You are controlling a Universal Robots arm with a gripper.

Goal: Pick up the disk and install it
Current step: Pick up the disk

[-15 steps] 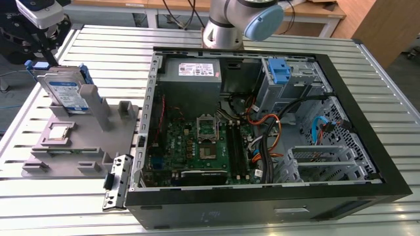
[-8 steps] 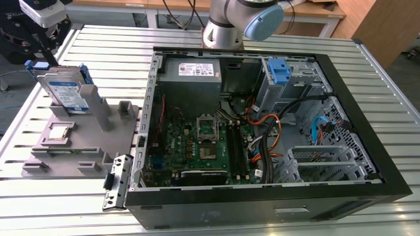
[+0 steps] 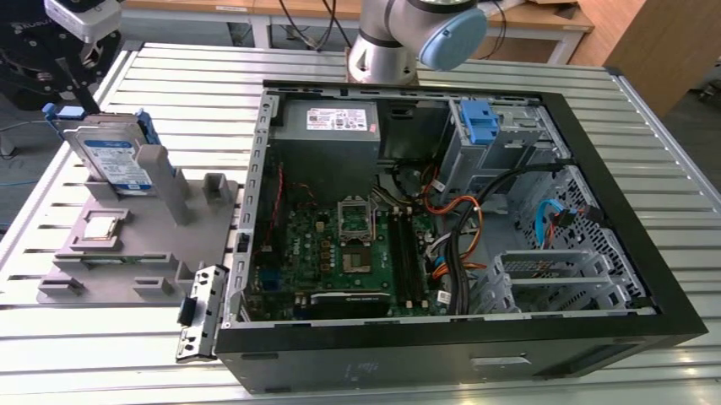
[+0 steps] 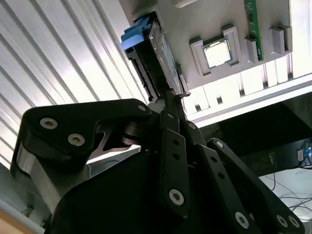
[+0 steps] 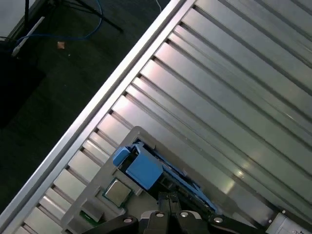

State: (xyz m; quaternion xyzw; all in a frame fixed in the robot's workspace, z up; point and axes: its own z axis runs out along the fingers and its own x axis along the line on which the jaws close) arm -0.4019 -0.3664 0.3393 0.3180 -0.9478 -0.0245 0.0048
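Slatted metal worktop [image 3: 90, 371] runs closest to us in the exterior view and carries everything else. On it, toward the exterior view's right, lies the open computer case [image 3: 451, 350]. Its side panel is off, showing the motherboard [image 3: 349, 245], the power supply [image 3: 333, 122] and a drive cage [image 3: 521, 118] at the far end. A lone blue bracket [image 3: 479, 122] sits at that cage with no drive in it. Behind the case rises the arm [image 3: 394, 42].

On the exterior view's left, just beside the case, rests a grey parts fixture [image 3: 208, 190]. The disk [image 3: 113, 156] stands on edge in a slot at the fixture's far end, leaning a little, with its label toward us and blue rails along its edges.

In both wrist views the gripper [image 4: 173, 95] [image 5: 168, 197] hangs close over the disk's upper edge; we cannot tell whether it touches. Its fingers look drawn narrow, tips almost meeting, and we see nothing held between them. Smallest, a processor chip [image 4: 217, 52] lies in a pocket of the fixture near the disk.

We judge the task barely begun. The disk is not yet lifted from its slot and nothing has gone into the case. Both the pick-up and the fitting remain to be done.
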